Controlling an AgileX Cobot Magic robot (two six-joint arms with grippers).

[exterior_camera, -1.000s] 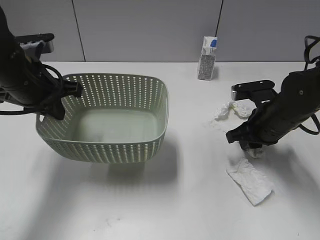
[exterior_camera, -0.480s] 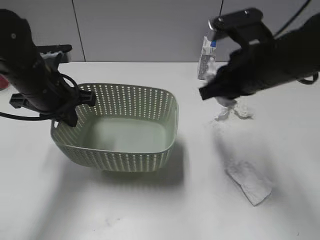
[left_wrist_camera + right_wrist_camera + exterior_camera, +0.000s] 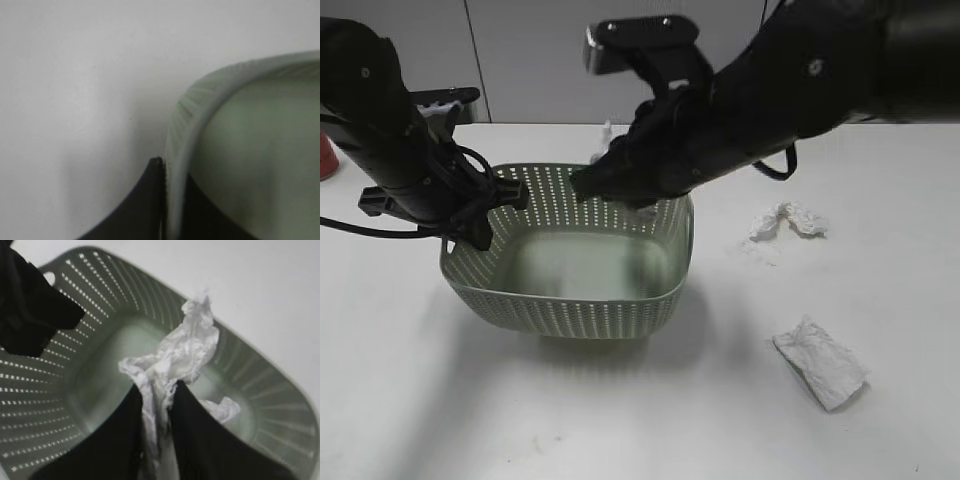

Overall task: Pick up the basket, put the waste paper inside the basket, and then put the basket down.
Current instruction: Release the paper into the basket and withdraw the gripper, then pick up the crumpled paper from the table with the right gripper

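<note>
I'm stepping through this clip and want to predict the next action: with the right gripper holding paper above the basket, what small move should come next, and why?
Probably open the right gripper to drop the waste paper. It is pinched and hanging over the basket interior, while the left gripper clamps the rim and holds it raised. Two more pieces lie on the table.

one basket point(image 3: 570, 300) is seen | three pieces of waste paper are counted: one held over the basket point(image 3: 172, 357), one twisted piece on the table point(image 3: 785, 220), one flatter piece on the table point(image 3: 820, 362) | two robot arms are seen | one table point(image 3: 650, 410) is seen
</note>
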